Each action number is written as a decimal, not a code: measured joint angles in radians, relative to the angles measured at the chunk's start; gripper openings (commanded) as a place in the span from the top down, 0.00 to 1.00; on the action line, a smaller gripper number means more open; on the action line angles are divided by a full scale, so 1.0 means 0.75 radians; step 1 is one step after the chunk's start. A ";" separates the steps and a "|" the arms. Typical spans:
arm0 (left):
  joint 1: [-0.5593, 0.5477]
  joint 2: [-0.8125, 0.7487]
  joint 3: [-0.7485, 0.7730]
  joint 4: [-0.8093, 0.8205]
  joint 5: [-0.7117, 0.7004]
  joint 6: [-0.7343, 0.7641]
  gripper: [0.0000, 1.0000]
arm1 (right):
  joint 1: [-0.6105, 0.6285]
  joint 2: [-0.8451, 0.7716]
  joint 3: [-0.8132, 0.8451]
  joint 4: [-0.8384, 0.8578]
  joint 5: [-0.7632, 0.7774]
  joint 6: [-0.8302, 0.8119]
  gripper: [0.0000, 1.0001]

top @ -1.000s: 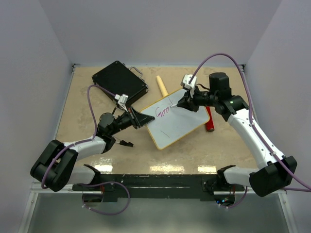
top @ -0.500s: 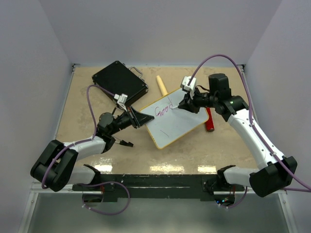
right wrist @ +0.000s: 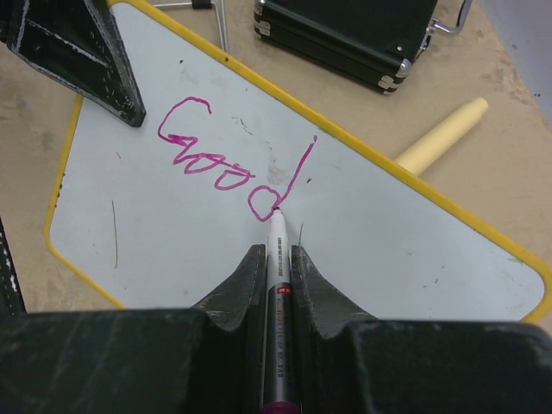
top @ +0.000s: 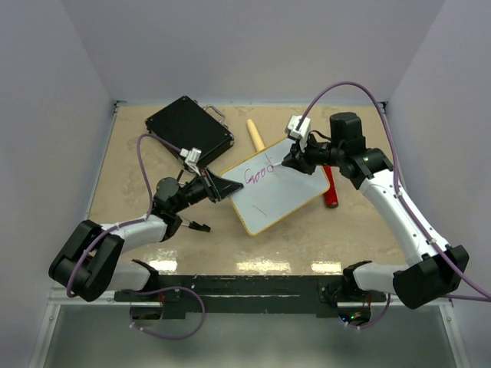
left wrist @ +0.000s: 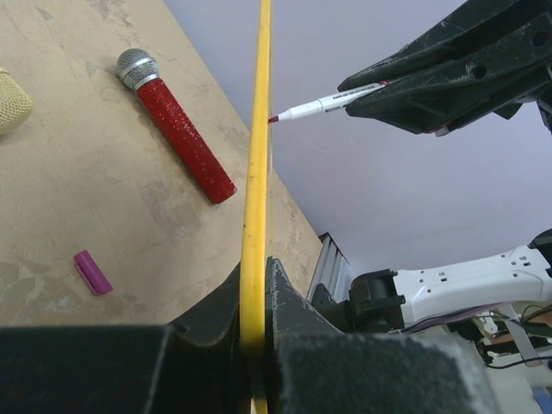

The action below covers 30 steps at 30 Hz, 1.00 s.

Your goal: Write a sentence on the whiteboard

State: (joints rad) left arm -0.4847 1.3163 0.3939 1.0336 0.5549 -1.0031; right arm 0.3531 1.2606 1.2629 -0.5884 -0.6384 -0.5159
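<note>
The whiteboard (top: 280, 195), white with a thin yellow frame, is held tilted above mid-table. My left gripper (top: 223, 188) is shut on its left edge; in the left wrist view the yellow frame (left wrist: 256, 172) runs up from between the shut jaws of the left gripper (left wrist: 256, 269). My right gripper (right wrist: 276, 252) is shut on a white marker (right wrist: 278, 285), seen over the board's upper part in the top view as well (top: 290, 159). The marker's magenta tip meets the board at the foot of the "d". The sentence (right wrist: 226, 159) reads "Good" in magenta.
A black case (top: 189, 128) lies at the back left. A cream stick-like object (top: 255, 136) lies behind the board. A red microphone (top: 331, 193) rests by the board's right end. A small magenta cap (left wrist: 92, 272) lies on the tabletop.
My right gripper has shifted the marker slightly over the board's upper part around the last letter of "Good". The left arm and the board have not moved.
</note>
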 measured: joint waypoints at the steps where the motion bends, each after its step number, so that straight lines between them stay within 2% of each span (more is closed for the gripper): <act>1: 0.000 0.001 0.000 0.002 0.002 -0.001 1.00 | 0.000 0.004 0.008 0.002 0.002 0.001 1.00; 30: 0.007 0.015 -0.021 0.015 0.023 -0.009 1.00 | 0.000 -0.007 -0.033 -0.045 0.002 -0.021 1.00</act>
State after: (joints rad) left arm -0.4797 1.3277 0.3782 1.0451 0.5720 -1.0096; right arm 0.3531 1.2552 1.2385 -0.6224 -0.6373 -0.5316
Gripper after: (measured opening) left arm 0.087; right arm 0.135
